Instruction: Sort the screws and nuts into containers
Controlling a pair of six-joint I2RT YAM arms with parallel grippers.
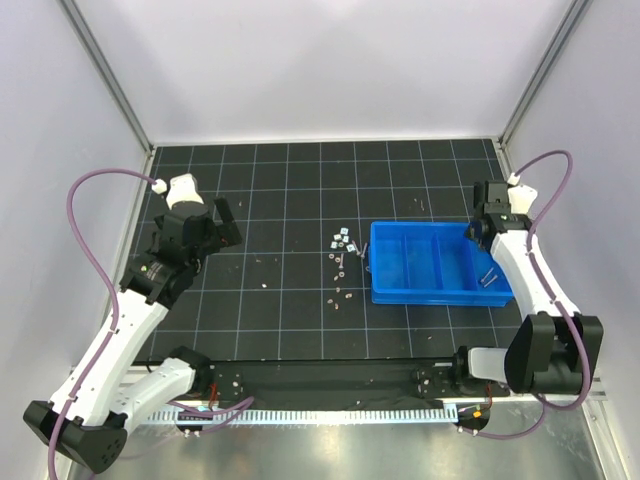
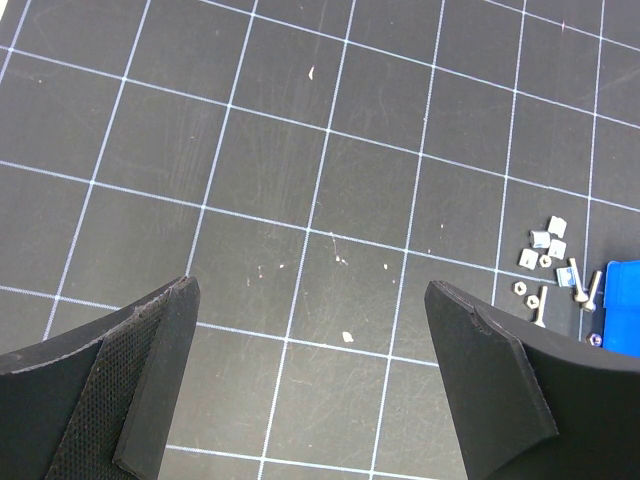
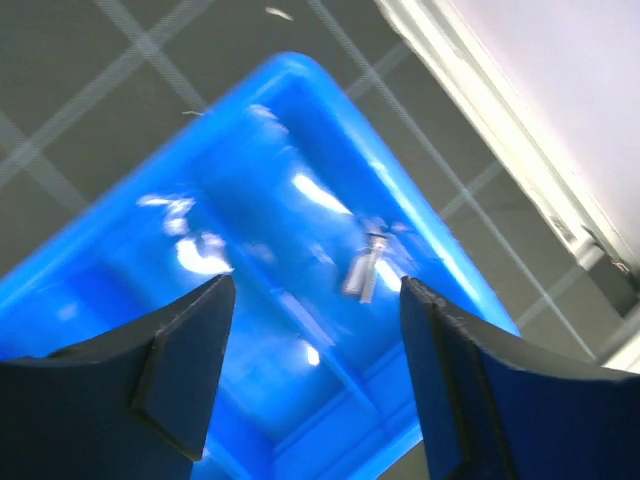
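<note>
The blue four-compartment tray (image 1: 420, 262) sits right of centre. My right gripper (image 1: 478, 232) hovers open over its right end, and in the right wrist view this gripper (image 3: 317, 295) holds nothing. A blurred screw (image 3: 365, 270) shows in the compartment below it, and a screw (image 1: 490, 278) lies in the right compartment. Loose nuts (image 1: 343, 238) and screws (image 1: 338, 264) lie scattered on the mat just left of the tray. My left gripper (image 1: 232, 224) is open and empty above the bare mat at the left. In its wrist view (image 2: 312, 292), nuts (image 2: 548, 235) and screws (image 2: 541, 305) lie far right.
The black gridded mat (image 1: 280, 190) is bounded by white walls and metal posts at the back and sides. A corner of the blue tray (image 2: 625, 300) shows at the right edge of the left wrist view. Small pale specks (image 2: 347, 337) dot the mat.
</note>
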